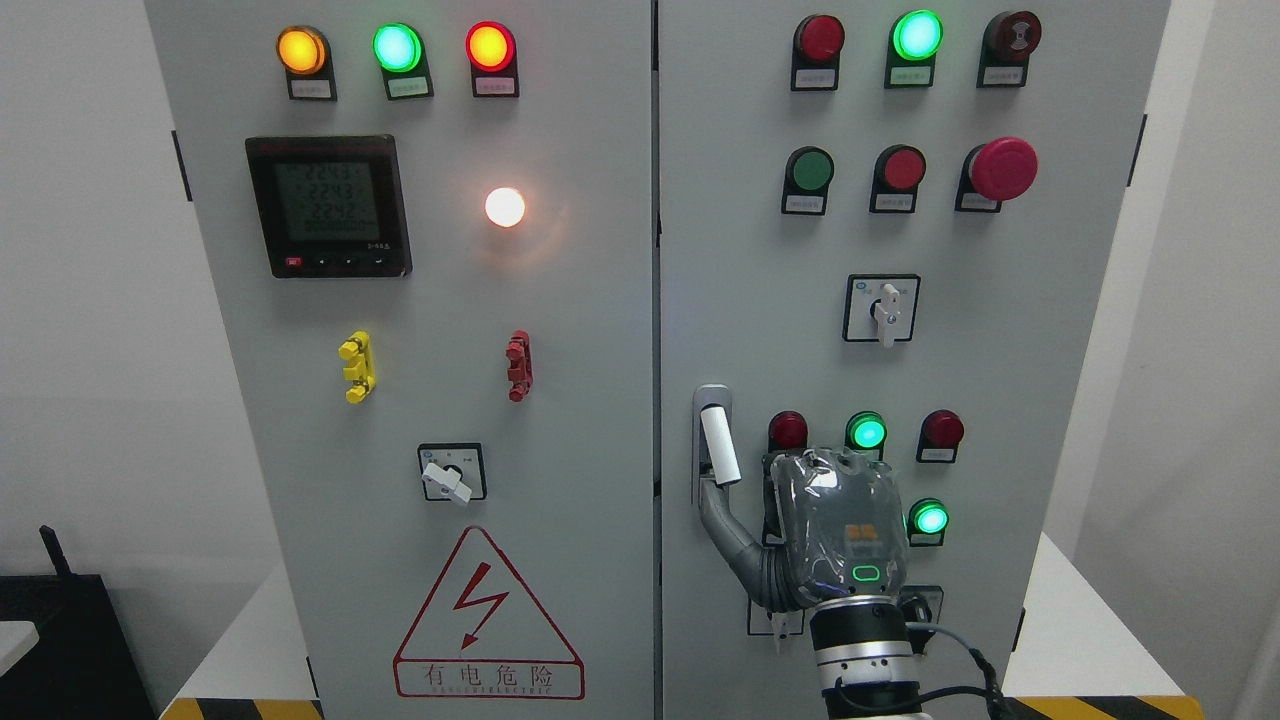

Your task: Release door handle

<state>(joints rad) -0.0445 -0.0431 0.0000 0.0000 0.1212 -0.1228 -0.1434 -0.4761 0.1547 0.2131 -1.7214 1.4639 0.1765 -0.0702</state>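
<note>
The right hand [835, 525] hovers by the cabinet's door handle [712, 440], its thumb stretched up against it. The fingers seem curled, gripping nothing, though mostly hidden.

The right hand [838, 530] covers part of the lower right door: a rotary switch [775, 622] behind the wrist shows only its plate corner and knob tip. Its fingers face away, grip undetermined. Labels under the indicator lamps [397, 47] are too small to read. The meter display [327, 203] digits appear blurred.
</note>
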